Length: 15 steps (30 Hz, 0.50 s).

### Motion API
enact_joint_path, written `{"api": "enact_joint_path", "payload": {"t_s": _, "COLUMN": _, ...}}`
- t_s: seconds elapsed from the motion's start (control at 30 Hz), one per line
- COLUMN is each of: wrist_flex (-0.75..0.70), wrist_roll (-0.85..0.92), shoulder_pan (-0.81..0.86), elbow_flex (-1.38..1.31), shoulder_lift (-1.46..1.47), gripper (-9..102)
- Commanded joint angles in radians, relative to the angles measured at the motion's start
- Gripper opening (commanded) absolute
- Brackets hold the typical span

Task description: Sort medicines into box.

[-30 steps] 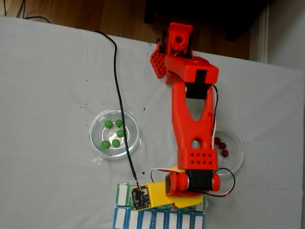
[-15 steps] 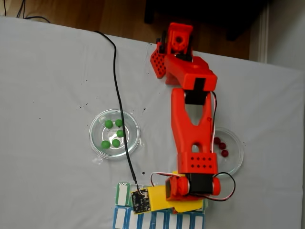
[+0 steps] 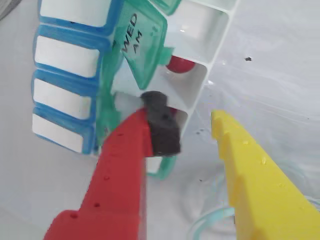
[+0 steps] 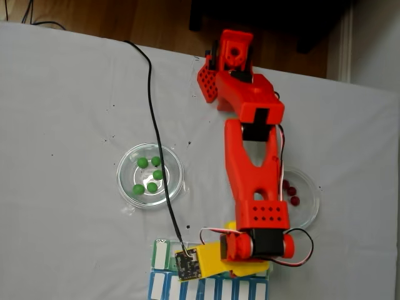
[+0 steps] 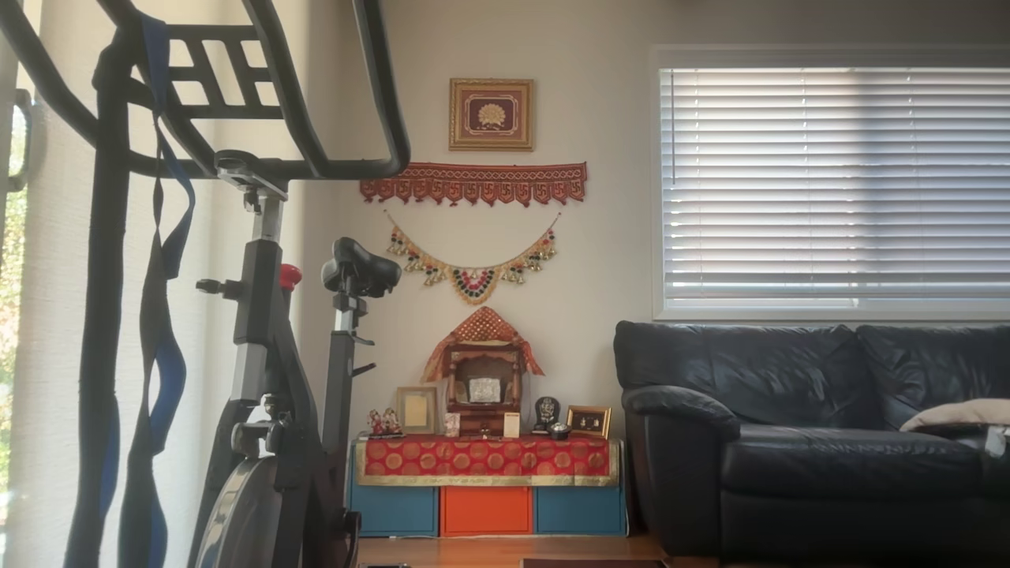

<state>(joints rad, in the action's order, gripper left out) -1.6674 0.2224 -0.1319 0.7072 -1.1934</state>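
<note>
Since a second ago, the arm has slid slightly toward the lower edge in the fixed view, bringing the hand [image 3: 187,130] over the box [image 3: 207,75]. Its fingers are spread and grip nothing: the red, black-padded one reaches into an open white compartment, the yellow one lies outside at 3 o'clock. One dark red ball [image 3: 179,64] sits in the next compartment beneath the raised WED AM lid [image 3: 142,42]. On the worktop [image 4: 69,112], green medicines [image 4: 149,175] fill a glass dish at 10 o'clock of the hand, red ones [image 4: 291,192] a dish at 2 o'clock.
</note>
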Motion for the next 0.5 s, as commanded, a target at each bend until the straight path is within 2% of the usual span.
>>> {"api": "enact_joint_path", "payload": {"t_s": 0.0, "wrist_flex": -0.127, "wrist_roll": 0.072, "shoulder_pan": -0.029, "elbow_flex": -0.089, "shoulder_lift": -0.066, "gripper": 1}}
{"api": "enact_joint_path", "payload": {"t_s": 0.07, "wrist_flex": -0.129, "wrist_roll": 0.081, "shoulder_pan": -0.037, "elbow_flex": -0.017, "shoulder_lift": -0.12, "gripper": 1}}
{"api": "enact_joint_path", "payload": {"t_s": 0.2, "wrist_flex": -0.021, "wrist_roll": 0.081, "shoulder_pan": -0.063, "elbow_flex": 0.181, "shoulder_lift": -0.299, "gripper": 1}}
{"api": "enact_joint_path", "payload": {"t_s": 0.47, "wrist_flex": 0.011, "wrist_roll": 0.028, "shoulder_pan": -0.216, "elbow_flex": 0.543, "shoulder_lift": -0.719, "gripper": 4}}
